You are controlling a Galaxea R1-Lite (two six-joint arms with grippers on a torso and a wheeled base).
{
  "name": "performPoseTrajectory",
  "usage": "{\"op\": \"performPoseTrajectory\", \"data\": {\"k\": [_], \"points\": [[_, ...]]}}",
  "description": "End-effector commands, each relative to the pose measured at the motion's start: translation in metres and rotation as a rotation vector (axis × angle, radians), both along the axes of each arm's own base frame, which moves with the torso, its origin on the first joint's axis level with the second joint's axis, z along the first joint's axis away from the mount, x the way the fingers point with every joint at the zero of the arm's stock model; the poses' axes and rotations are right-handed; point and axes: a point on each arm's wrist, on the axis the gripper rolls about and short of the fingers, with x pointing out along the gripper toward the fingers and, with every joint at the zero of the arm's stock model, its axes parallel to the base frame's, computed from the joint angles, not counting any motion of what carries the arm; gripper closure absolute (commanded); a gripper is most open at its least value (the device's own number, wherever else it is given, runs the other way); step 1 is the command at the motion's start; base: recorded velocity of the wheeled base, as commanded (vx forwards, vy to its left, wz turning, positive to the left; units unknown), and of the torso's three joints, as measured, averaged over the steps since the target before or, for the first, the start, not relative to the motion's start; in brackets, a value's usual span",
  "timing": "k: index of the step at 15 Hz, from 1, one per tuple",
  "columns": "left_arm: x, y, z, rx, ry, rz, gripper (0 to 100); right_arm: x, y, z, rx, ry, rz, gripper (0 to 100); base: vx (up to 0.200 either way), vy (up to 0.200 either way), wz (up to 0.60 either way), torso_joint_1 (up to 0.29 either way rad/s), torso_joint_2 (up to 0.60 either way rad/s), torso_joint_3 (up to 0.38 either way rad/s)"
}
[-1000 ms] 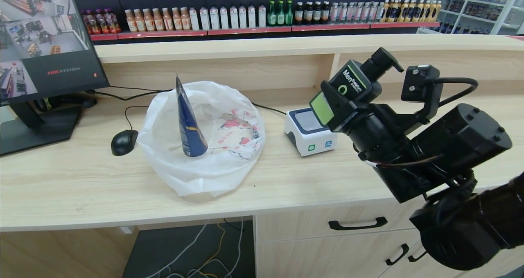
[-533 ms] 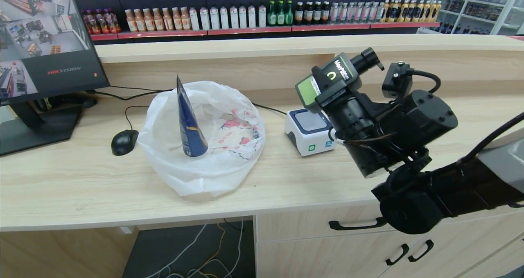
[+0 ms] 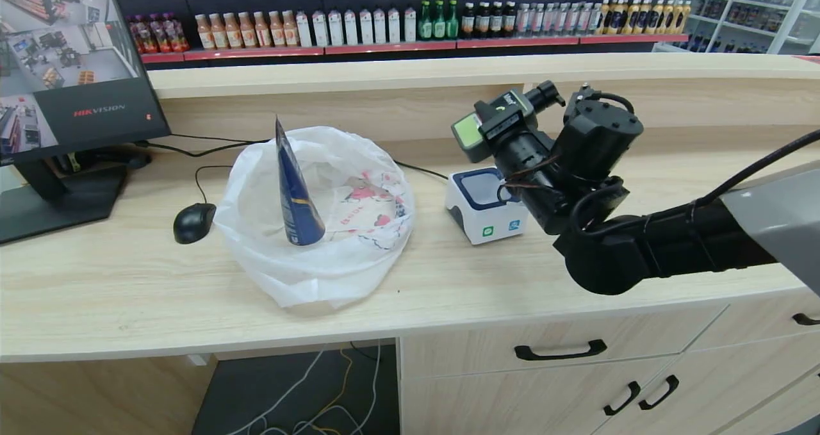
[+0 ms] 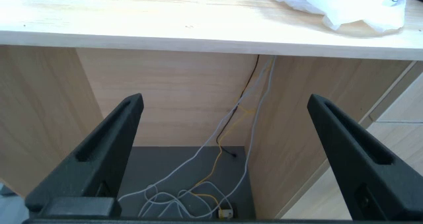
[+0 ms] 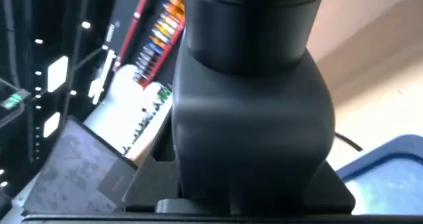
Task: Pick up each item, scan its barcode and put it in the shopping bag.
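Bottle (image 3: 510, 104): dark grey body, black cap, green label. Held in the air right of centre in the head view, lying tilted with the cap toward the upper right and the green end toward the lower left. It sits above the scanner in the frame and does not touch it.

Right gripper (image 3: 506, 127): clamped around the bottle's middle, with the arm entering from the right edge of the frame.

Scanner (image 3: 483, 207): white box with a blue-rimmed window on top, standing on the counter (image 3: 128, 281) just right of centre.

Shopping bag (image 3: 269, 243): white plastic, mouth spread open, lying on the counter at centre, near the scanner but apart from it.

Blue tube (image 3: 296, 188): stands upright inside the bag on its cap, crimped end uppermost.

Left gripper (image 4: 225, 158): fingers (image 4: 106, 151) spread wide with nothing between them. It is held in front of the counter, facing the open recess where the cables (image 4: 198, 191) lie.

Mouse (image 3: 194, 222): black and corded, on the counter just left of the bag.

Monitor (image 3: 70, 70): on its stand in the upper left of the frame.

Shelf of drinks (image 3: 410, 25): runs along the top of the frame, behind the counter.
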Motion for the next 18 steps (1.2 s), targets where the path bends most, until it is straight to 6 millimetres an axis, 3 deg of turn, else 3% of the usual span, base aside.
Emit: {"op": "performPoseTrajectory", "data": {"k": [1, 18], "points": [[0.000, 0.000, 0.000, 0.000, 0.000, 0.001, 0, 0.009, -0.005, -0.004, -0.002, 0.029, -0.017, 100, 0.000, 0.000, 0.00, 0.000, 0.00, 0.000], [0.000, 0.000, 0.000, 0.000, 0.000, 0.001, 0, 0.004, -0.001, -0.021, -0.017, 0.147, -0.068, 100, 0.000, 0.000, 0.00, 0.000, 0.00, 0.000]]}}
